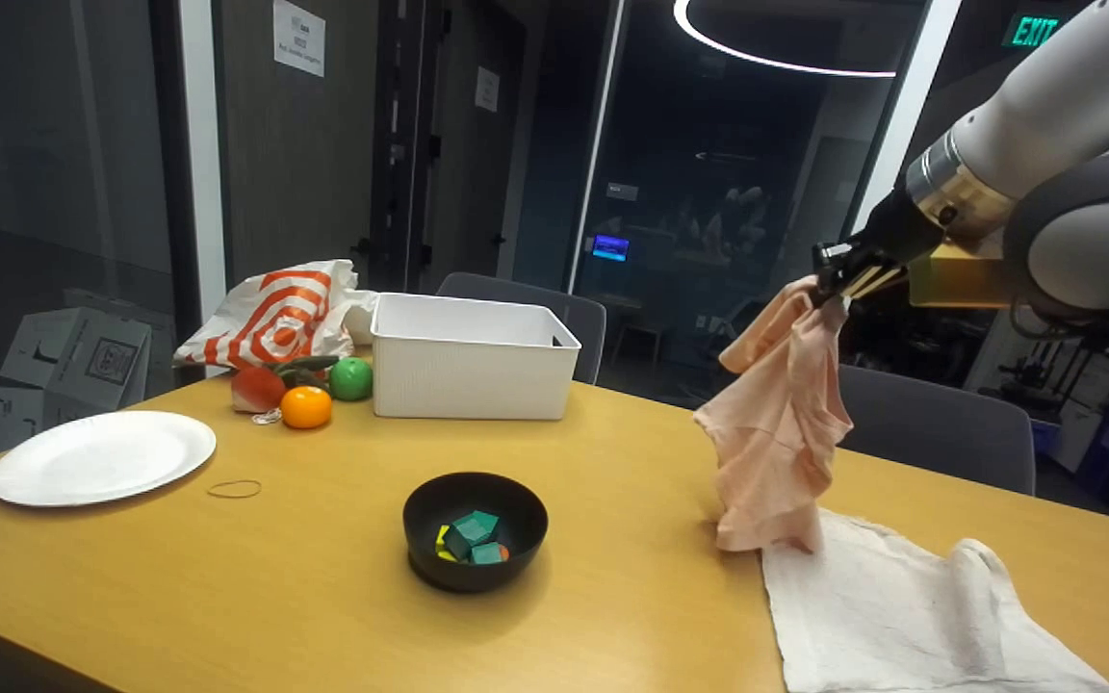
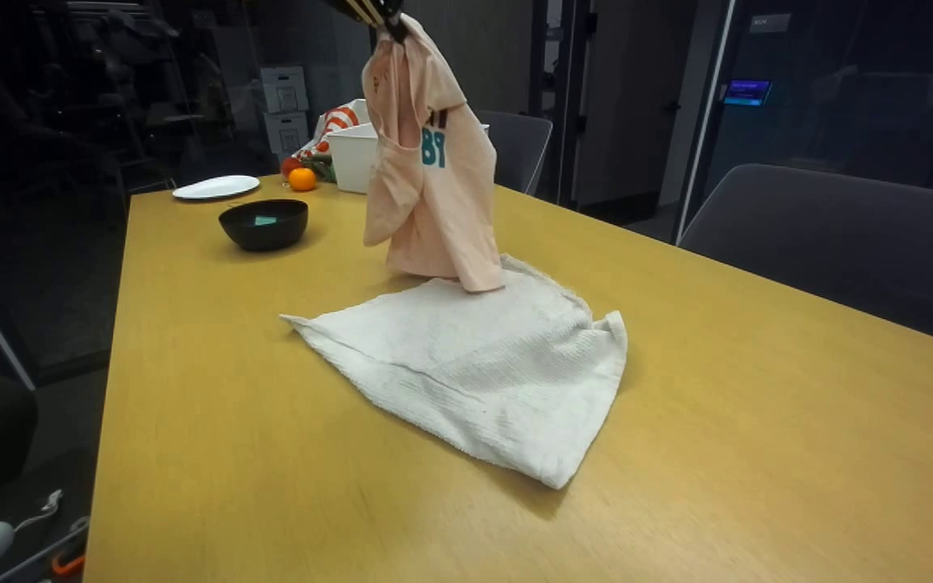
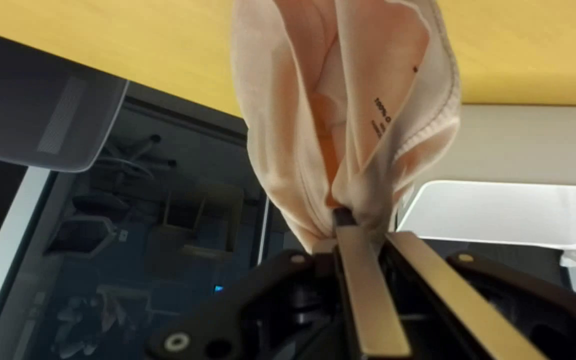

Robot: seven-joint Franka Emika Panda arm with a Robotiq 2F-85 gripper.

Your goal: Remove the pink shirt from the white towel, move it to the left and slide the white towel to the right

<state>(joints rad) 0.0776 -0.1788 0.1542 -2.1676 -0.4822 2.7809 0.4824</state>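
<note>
One item up: the pink shirt (image 1: 778,438) hangs beneath the gripper (image 1: 832,286), which pinches its top. Removal looks nearly done, though cannot tell whether the hem touches the white towel (image 2: 483,356), lying below the gripper and off to one side on the desk (image 2: 240,453). Apparently left: shirt placement leftward, release, towel slide rightward.

There is one shirt (image 1: 778,433), one towel (image 2: 466,340), one bowl (image 2: 264,237), one plate (image 1: 102,458), one bin (image 1: 473,382) and one bag (image 1: 290,313).
</note>
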